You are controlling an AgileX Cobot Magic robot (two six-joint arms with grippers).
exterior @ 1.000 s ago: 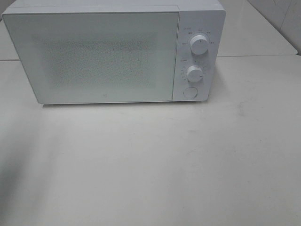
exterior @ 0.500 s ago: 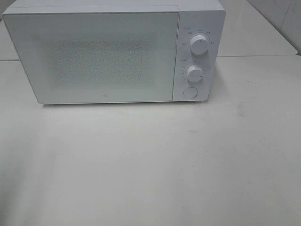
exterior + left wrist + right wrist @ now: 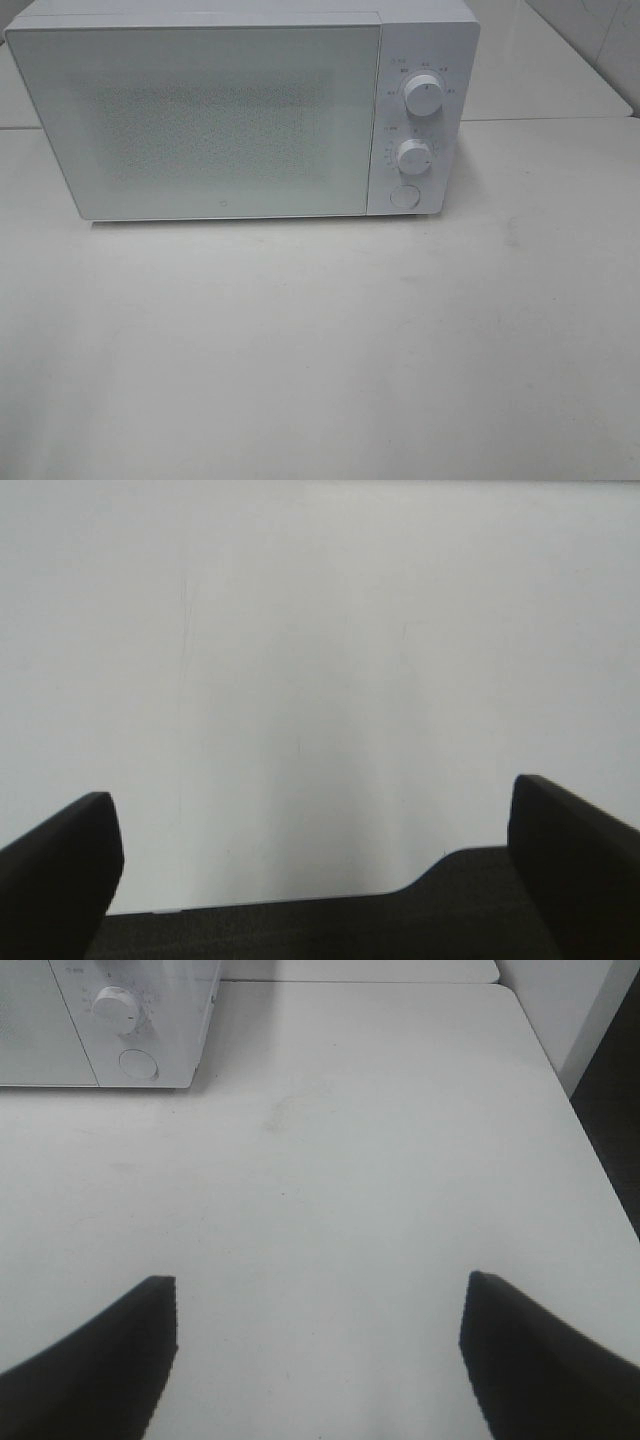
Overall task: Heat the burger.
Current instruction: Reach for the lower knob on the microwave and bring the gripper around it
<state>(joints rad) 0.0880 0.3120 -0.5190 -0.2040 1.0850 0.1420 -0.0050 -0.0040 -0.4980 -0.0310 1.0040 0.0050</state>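
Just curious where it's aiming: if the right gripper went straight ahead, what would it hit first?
Probably the table top, though depth is hard to judge. The right gripper is open and empty, and the microwave sits off to one side of its line.

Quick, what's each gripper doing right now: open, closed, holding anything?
Left gripper: open, holding nothing.
Right gripper: open, holding nothing.

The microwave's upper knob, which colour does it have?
The upper knob is white, like the microwave body; the exterior high view shows it best.
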